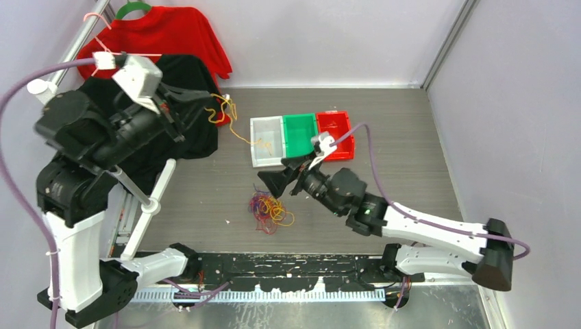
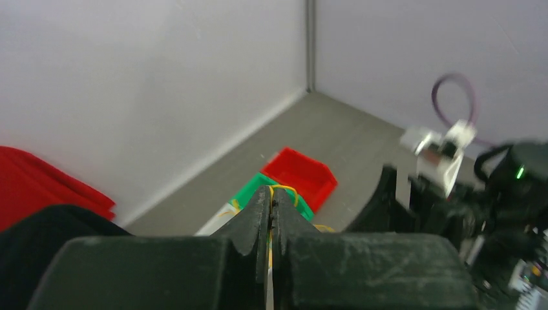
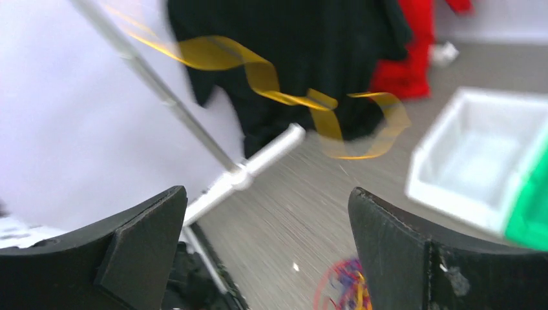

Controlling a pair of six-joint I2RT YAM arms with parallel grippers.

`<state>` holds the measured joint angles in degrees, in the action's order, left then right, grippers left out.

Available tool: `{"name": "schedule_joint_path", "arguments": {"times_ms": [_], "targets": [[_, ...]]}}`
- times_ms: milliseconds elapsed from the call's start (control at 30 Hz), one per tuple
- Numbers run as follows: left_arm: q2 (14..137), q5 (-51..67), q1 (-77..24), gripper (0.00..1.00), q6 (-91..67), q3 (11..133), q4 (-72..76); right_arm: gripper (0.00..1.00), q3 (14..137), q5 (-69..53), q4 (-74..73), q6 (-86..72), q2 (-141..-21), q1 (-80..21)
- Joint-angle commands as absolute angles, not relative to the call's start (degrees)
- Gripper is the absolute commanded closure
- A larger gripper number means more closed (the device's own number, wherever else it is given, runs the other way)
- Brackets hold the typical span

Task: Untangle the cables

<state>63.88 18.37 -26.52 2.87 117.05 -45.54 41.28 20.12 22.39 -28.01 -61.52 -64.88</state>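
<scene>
**A:** Pale lilac-grey walls [image 1: 329, 41] at the back and down both sides, plain, evenly lit, no hard shadows anywhere.

**B:** And a metal post [image 1: 452, 38] rises from the worktop's far right corner.

**A:** The worktop [image 1: 404, 116] itself is grey, matte, with a wood grain.

**B:** At the far left corner there's a silver garment rack [image 1: 152, 204], with a red shirt [image 1: 171, 34] on a green hanger [image 1: 133, 8] and a black garment [image 1: 195, 110] draped in front of it.
</scene>
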Motion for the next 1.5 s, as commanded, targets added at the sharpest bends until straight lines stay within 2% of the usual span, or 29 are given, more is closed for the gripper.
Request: {"name": "schedule_joint_path", "arguments": {"times_ms": [0,167,467,600,700,833,900,1067,1167,1267,1333,1367,1467], "targets": [[61.8,28.4,-26.6,1.00,-2.0,111.4,-48.1,0.00,53.6,3.3,8.8,-16.9,-57.1,-64.9],[60.2,34.7,-26.6,1.00,-4.3,105.9,-48.3,0.00,62.1,-0.4,1.6,-12.5,-58.9,-64.9],[59.7,35.2,-26.6,1.00,-4.8,104.1,-47.7,0.00,70.5,-10.0,-2.7,-11.2,-67.1,-65.0],[59.7,36.0,-26.6,1.00,-5.3,104.2,-47.7,0.06,70.4,-7.3,-0.1,-12.0,-69.2,-65.0],[59.8,36.4,-26.6,1.00,-6.0,104.1,-47.5,0.18,70.6,-3.7,1.9,-12.0,-70.7,-65.0],[59.8,36.4,-26.6,1.00,-6.4,103.9,-47.5,0.47,70.3,-1.7,6.0,-12.2,-71.7,-65.0],[59.8,36.4,-26.6,1.00,-6.4,103.9,-47.5,0.53,70.2,-1.2,7.6,-12.4,-71.9,-65.0],[59.9,36.8,-26.6,1.00,-6.5,104.0,-47.5,0.46,70.5,0.0,9.5,-12.9,-73.1,-65.0],[59.9,37.1,-26.6,1.00,-6.5,104.1,-47.5,0.33,70.5,0.0,10.4,-13.0,-73.8,-65.0],[59.9,37.2,-26.6,1.00,-6.5,104.2,-47.6,0.29,70.6,0.6,10.5,-12.6,-74.3,-65.0],[59.9,37.4,-26.6,1.00,-6.5,104.4,-47.6,0.38,70.9,1.1,10.2,-12.1,-74.4,-65.0],[59.9,37.4,-26.6,1.00,-6.5,104.4,-47.7,0.45,71.0,1.4,10.4,-12.0,-74.3,-65.0],[59.8,37.2,-26.7,1.00,-6.1,104.4,-48.0,0.74,70.5,2.7,10.9,-12.0,-73.5,-65.0]]}}
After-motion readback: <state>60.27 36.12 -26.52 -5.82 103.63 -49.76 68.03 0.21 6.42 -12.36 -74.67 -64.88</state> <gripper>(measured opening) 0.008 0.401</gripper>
